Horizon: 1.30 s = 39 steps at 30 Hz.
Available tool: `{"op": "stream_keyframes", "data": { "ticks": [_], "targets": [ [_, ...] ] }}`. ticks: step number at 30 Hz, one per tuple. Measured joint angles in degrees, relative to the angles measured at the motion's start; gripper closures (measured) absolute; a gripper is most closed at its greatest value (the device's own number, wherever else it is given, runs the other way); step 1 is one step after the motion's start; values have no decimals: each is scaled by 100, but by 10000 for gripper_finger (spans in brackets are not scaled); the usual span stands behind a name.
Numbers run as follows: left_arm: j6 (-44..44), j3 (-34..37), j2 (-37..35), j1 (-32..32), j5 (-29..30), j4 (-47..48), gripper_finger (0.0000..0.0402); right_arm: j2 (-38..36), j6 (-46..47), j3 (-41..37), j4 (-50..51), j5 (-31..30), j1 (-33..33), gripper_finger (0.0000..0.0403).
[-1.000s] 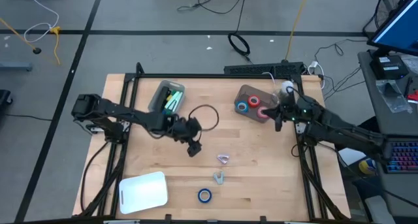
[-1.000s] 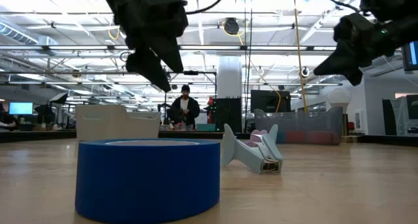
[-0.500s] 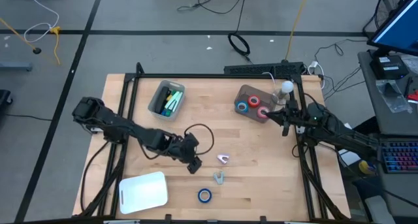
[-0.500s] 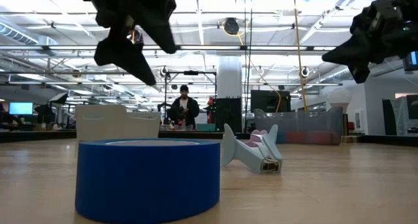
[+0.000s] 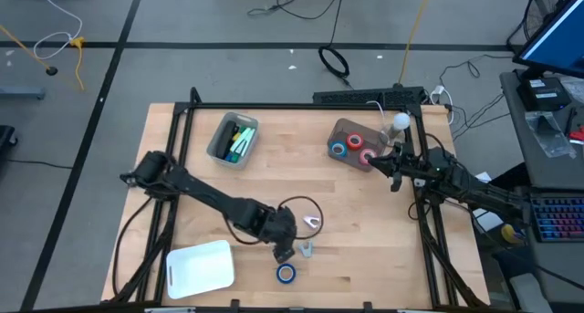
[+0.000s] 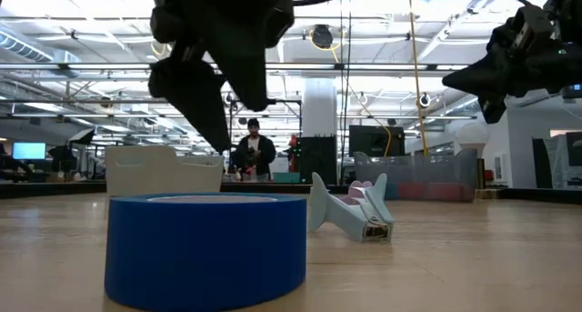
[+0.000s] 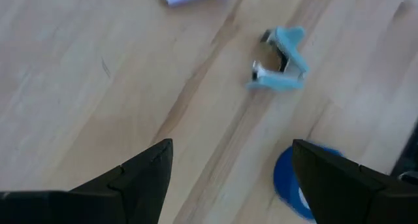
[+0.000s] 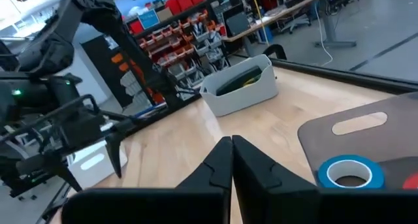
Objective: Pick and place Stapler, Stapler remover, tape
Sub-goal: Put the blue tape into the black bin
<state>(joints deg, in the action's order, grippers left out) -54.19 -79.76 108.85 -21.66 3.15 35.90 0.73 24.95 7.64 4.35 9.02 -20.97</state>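
While the left gripper hangs over the near middle of the table with its fingers spread wide, the pale blue staple remover lies just beyond them on the bare wood, a loose blue tape roll just nearer the table's edge and a small pale lavender stapler a little farther in. Judging by its look, the remover is a light, stiff plastic-and-metal claw that could skate or spin on the smooth wood if nudged; the safest hold seems to be across its two flat outer wings, squeezed together, rather than on the metal teeth. Its splayed shape leaves little to catch, so a centred descent matters. Over at the far right, the right gripper waits with its fingers pressed together, holding nothing, just beside the brown tray that already carries blue and red tape rolls. A grey bin with green and yellow items sits at the far left, and a white lid-like tray lies near left.
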Motion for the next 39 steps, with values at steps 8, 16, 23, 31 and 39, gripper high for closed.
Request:
{"op": "stream_keyframes", "data": {
  "ticks": [8, 16, 23, 31, 39],
  "targets": [
    [116, -726, 528, -118, -90, 693, 91, -15, -74, 0, 49, 0, -2, 401],
    [-629, -735, 521, -329, -228, 737, 91, -13, -74, 0, 96, 4, -2, 402],
    [-1532, -735, 521, -589, -344, 717, 91, -13, -59, 7, 193, 4, -2, 399],
    [-1856, -735, 575, -720, -218, 335, 91, -13, -74, 7, 204, 4, -2, 399],
    [-1965, -735, 867, -663, -362, 296, 91, -13, -72, 7, 210, 4, -2, 399]
  ]
}}
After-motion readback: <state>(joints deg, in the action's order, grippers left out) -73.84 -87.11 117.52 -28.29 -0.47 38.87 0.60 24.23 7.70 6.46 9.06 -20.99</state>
